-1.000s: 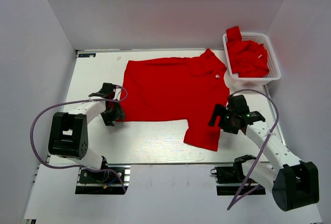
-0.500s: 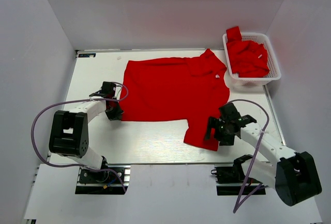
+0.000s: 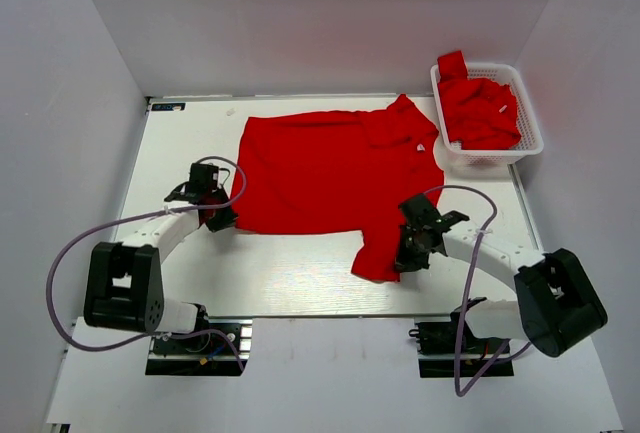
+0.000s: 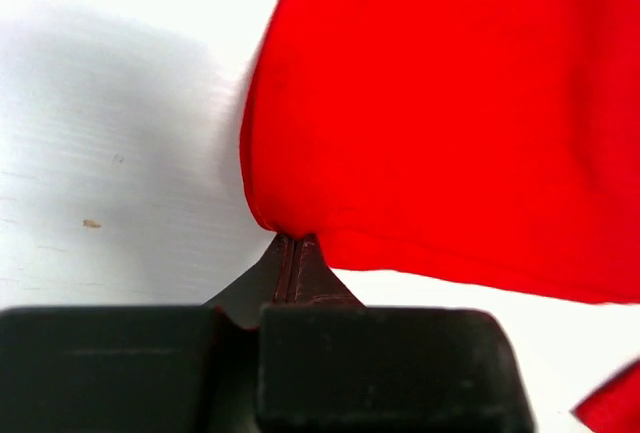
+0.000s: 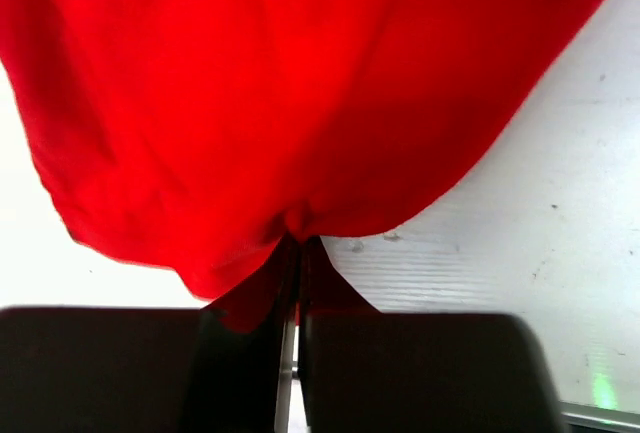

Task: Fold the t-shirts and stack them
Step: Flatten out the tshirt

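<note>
From above, one shirt (image 3: 335,178) lay spread flat on the table (image 3: 290,273), its collar toward the basket (image 3: 495,156), where more shirts (image 3: 482,113) sat heaped. The left gripper (image 3: 220,219) was at the near hem corner and the right gripper (image 3: 405,256) at the near sleeve. These two holds along the near edge were probably meant to lift that edge and fold it over. The jaws were too small to read there, and the number of shirts in the heap could not be told.

The left wrist view showed the jaws shut tight on the hem corner, with cloth bunched at the tips. The camera housing cut off the finger bases.

The right wrist view showed the jaws pinched on the sleeve's edge, the cloth puckered there. Fabric filled most of the frame and hid the rest of the shirt.
</note>
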Controlling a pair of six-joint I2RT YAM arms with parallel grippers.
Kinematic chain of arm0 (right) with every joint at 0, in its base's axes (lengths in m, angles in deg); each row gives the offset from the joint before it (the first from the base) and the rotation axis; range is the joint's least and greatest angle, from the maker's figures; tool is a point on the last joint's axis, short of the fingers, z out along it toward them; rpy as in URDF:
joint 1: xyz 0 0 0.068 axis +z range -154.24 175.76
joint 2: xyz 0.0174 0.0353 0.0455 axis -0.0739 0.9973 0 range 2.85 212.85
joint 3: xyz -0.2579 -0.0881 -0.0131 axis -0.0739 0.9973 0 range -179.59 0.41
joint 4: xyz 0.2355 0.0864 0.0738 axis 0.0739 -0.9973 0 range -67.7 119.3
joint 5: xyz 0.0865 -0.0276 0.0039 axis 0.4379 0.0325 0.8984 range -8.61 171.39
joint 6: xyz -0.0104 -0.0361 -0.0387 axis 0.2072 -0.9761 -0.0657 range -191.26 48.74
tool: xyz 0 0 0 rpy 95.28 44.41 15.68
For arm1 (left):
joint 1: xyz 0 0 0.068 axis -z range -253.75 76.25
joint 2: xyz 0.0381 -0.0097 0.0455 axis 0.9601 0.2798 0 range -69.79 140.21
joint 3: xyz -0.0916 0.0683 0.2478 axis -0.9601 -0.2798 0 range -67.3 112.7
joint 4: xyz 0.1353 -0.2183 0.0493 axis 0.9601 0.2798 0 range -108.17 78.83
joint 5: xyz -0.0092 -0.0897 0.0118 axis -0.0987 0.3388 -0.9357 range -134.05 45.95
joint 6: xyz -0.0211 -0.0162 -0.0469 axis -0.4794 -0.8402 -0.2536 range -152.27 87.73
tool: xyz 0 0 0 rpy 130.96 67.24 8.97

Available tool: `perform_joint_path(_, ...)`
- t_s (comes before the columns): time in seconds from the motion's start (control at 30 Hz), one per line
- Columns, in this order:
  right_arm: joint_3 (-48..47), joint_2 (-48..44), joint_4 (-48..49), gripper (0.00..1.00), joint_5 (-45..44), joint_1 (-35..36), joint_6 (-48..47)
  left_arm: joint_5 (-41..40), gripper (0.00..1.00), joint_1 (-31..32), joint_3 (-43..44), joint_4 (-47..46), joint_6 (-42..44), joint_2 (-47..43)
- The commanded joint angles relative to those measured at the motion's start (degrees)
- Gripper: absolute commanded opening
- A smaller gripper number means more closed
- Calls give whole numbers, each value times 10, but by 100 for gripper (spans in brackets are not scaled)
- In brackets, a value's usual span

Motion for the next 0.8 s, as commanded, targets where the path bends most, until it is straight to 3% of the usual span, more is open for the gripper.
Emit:
perform_joint_path(0.0, 6, 31, -17, 0, -105, 14, 45, 19, 0, 3, -1, -29, 11, -43)
perform_joint_path(0.1, -11, 3, -27, 0, -147, 16, 52, 30, 0, 3, 11, -14, 17, -48)
perform_joint_path(0.27, -37, -131, 25, 0, -186, 17, 11, 43, 0, 3, 56, 8, 22, -76)
perform_joint_path(0.5, -154, -240, 98, 0, -287, 15, -93, 33, 0, 3, 198, 19, 33, -145)
perform_joint_path(0.63, -188, -266, 245, 0, -385, 14, -148, -9, 0, 3, 289, 19, 39, -156)
perform_joint_path(0.77, -239, -272, 366, 0, -433, 13, -264, -40, 0, 3, 396, 31, 45, -151)
